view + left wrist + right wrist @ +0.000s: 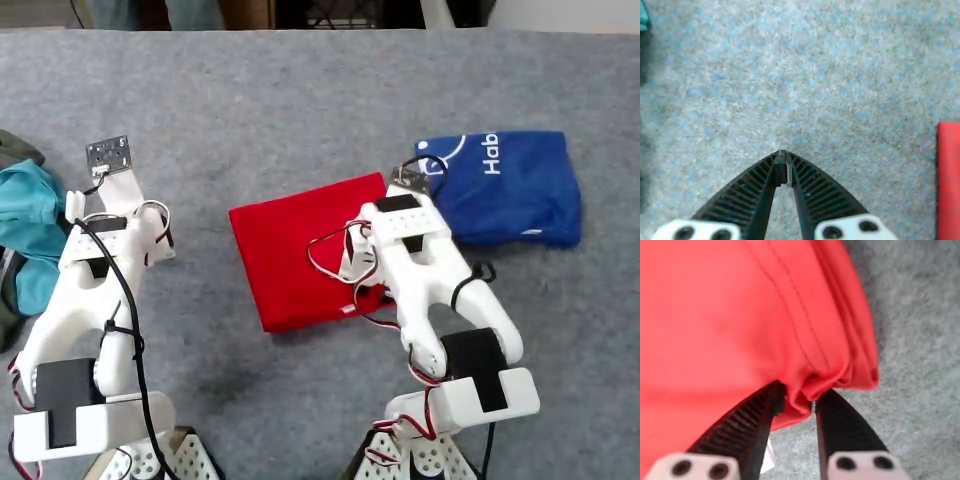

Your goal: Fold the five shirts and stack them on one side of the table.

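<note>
Right pincer [797,401] was part open around a bunched edge of the folded red shirt [295,255], which lay mid-table [300,100] with a folded blue shirt [510,185] near its far right corner; left pincer [784,167] was pressed together above bare table, near a teal heap [25,205], seemingly unfolded shirts.

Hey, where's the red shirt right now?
In the high view the folded red shirt lies mid-table, left of the blue shirt, its edge between the parted jaws of the right gripper.
</note>
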